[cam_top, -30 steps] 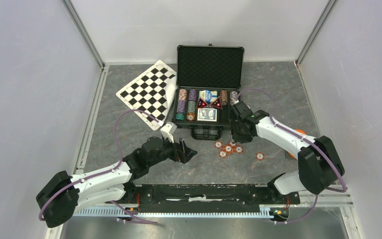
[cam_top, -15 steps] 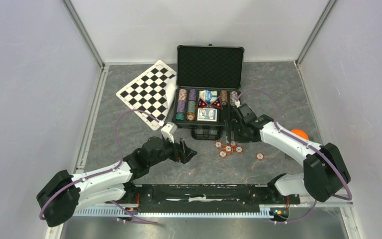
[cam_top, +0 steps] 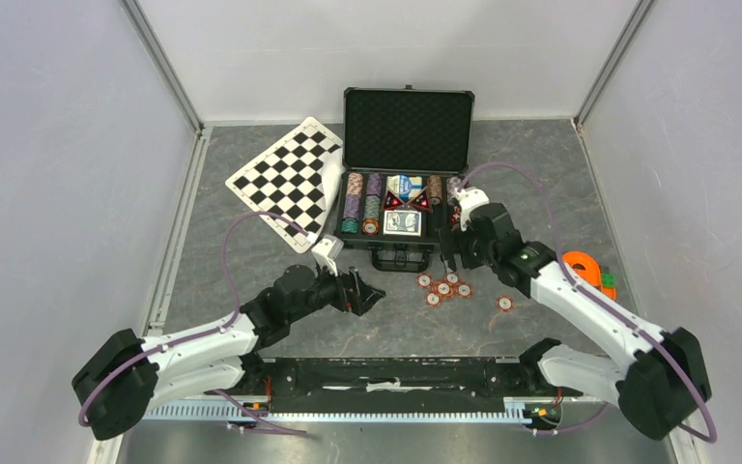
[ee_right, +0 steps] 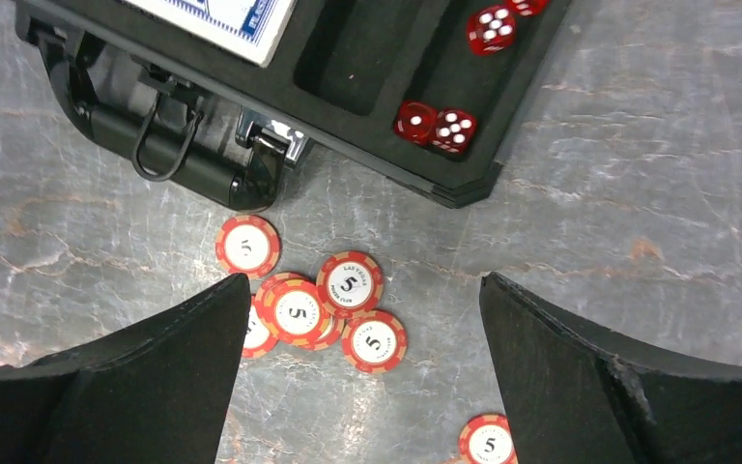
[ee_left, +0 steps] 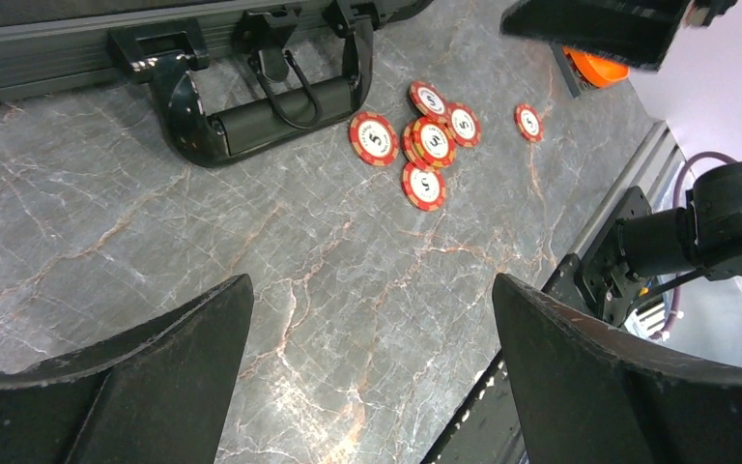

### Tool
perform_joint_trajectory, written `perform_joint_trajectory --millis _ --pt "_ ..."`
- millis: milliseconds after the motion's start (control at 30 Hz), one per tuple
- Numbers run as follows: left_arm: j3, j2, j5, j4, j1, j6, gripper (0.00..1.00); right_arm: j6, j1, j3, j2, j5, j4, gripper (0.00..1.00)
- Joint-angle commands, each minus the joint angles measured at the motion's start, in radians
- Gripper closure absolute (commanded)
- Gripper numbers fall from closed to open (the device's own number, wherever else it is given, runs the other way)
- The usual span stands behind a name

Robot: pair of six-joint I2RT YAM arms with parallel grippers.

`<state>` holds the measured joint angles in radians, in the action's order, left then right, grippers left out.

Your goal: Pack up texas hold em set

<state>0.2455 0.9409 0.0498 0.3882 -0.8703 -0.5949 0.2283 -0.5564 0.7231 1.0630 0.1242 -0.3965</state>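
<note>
The black case (cam_top: 408,135) stands open at the back, its tray holding chip stacks, card decks and red dice (ee_right: 435,126). Several red poker chips (cam_top: 442,286) lie loose on the table in front of the case handle (ee_left: 261,101). One chip (cam_top: 505,303) lies apart to the right. My right gripper (cam_top: 451,259) hangs open just above the chip cluster (ee_right: 298,311), beside the case's front right corner, with nothing between its fingers. My left gripper (cam_top: 369,295) stands open and empty low over the table, left of the chips (ee_left: 432,140).
A black-and-white checkered board (cam_top: 290,179) lies left of the case, touching its side. An orange tape-like object (cam_top: 585,268) sits at the right, behind my right forearm. The arms' base rail (cam_top: 396,372) runs along the near edge. Walls close in on three sides.
My right gripper has opened wide. Its elbow has swung outward toward the near right corner, uncovering the orange object. The left arm has barely moved.
</note>
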Motion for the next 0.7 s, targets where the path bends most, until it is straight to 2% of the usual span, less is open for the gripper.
perform_joint_trajectory --millis 0,167,433,667 --pt "-0.005 0.01 0.007 0.066 0.034 -0.004 0.0 -0.155 -0.002 0.026 0.113 -0.16 0.006 0.08" --pt "-0.001 -0.008 0.019 0.045 0.063 -0.009 0.0 -0.148 -0.003 -0.034 0.114 -0.152 0.036 0.03" --pt "0.024 0.008 0.066 0.057 0.065 0.049 0.0 -0.115 -0.004 -0.114 0.135 -0.28 0.113 0.11" --pt "0.023 -0.014 0.081 0.075 0.065 0.088 0.0 -0.085 -0.005 -0.161 0.134 -0.368 0.193 0.11"
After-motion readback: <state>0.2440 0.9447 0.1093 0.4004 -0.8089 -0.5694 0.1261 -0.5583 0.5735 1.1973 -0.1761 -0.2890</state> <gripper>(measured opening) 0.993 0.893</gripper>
